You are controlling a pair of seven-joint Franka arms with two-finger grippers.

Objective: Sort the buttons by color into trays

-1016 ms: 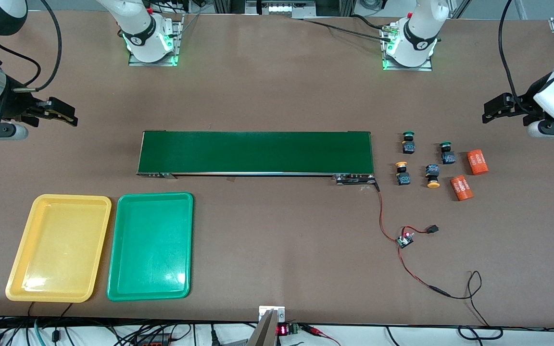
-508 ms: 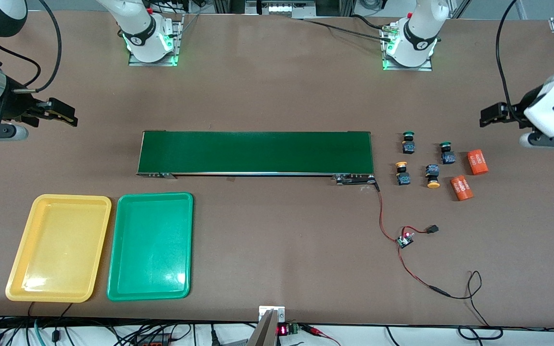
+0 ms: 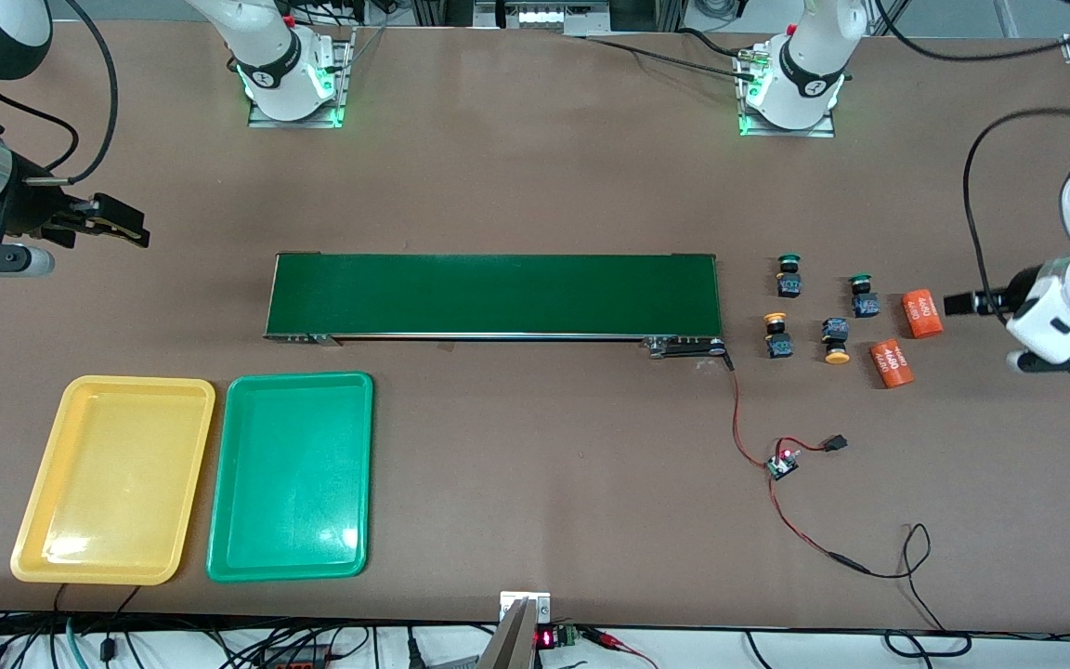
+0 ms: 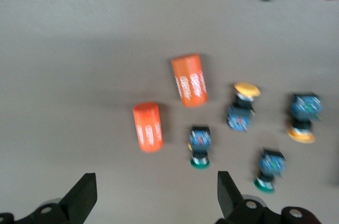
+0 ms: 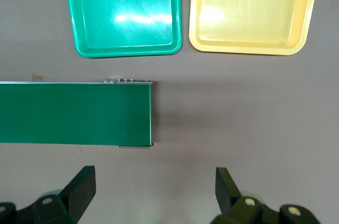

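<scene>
- Front view, middle band at the left arm's end: four buttons on the bare desk [image 3: 535, 186], none in a tray.
- Two green-capped buttons [image 3: 788, 275] [image 3: 862, 295] higher in the frame; two yellow-capped buttons [image 3: 776, 335] [image 3: 836, 340] just below them, nearer the camera.
- Beside that cluster, toward the left arm's end: two orange cylinders [image 3: 921, 313] [image 3: 892, 363] lying on their sides, close together but apart.
- Across the centre of the frame: long dark-green conveyor belt [image 3: 493, 295], nothing on it.
- Lower corner at the right arm's end: yellow tray [image 3: 112, 478] and green tray [image 3: 292, 474] side by side, both empty, the green one closer to the middle of the desk.
- Lower in the frame than the buttons: small circuit board [image 3: 784, 462] with red and black wires trailing over the desk.
- Left claw [image 3: 948, 303] over bare desk just beside the upper orange cylinder, fingers spread wide, holding nothing; in the left wrist view [image 4: 153, 192], buttons and cylinders seen between and past the two dark fingertips.
- Right claw [image 3: 131, 228] over bare desk at the right arm's end, higher in the frame than the trays, spread wide and empty, waiting; in the right wrist view [image 5: 153, 181], belt end and both trays ahead of it.
</scene>
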